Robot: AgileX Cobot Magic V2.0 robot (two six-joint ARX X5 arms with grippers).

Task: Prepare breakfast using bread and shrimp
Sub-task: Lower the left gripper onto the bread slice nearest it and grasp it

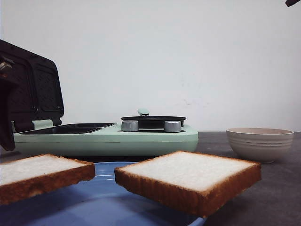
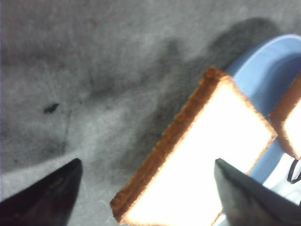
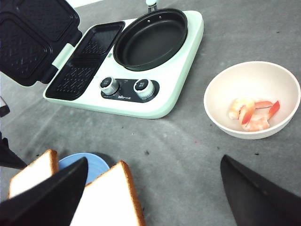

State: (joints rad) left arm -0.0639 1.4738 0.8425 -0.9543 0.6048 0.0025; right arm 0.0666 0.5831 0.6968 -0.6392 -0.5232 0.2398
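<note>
Foreground: two thick white bread slices (image 1: 188, 181) on a round blue plate (image 1: 94, 207). Left gripper (image 2: 146, 197) fingers apart over one slice; right gripper (image 3: 155, 193) fingers apart. Behind: mint-green breakfast maker (image 1: 108, 136); orange-pink shrimp (image 3: 253, 113) in beige ribbed bowl (image 1: 259, 143).

Pale bread (image 1: 188, 170) (golden-brown crust), blue plate (image 1: 101, 202), orange-pink shrimp (image 3: 251, 113).
</note>
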